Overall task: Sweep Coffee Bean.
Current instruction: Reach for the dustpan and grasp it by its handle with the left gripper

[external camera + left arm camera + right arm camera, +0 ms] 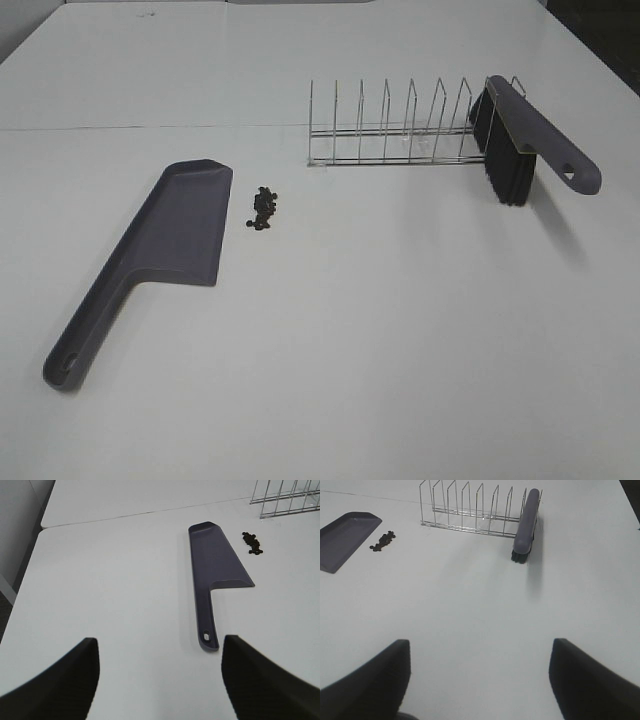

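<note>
A small pile of dark coffee beans [263, 208] lies on the white table just right of the grey dustpan [150, 258], which lies flat with its handle toward the near left. The beans also show in the left wrist view [252, 543] and the right wrist view [382, 541], as does the dustpan [212, 575] [342, 537]. A grey brush [525, 135] with black bristles stands in the right end of a wire rack [395, 125]. My left gripper [160, 680] is open and empty, well short of the dustpan handle. My right gripper [480, 680] is open and empty, well short of the brush [525, 527].
The wire rack [470, 507] stands at the back of the table, behind and right of the beans. A seam between two tabletops [150, 127] runs across behind the dustpan. The table's left edge [22, 580] shows in the left wrist view.
</note>
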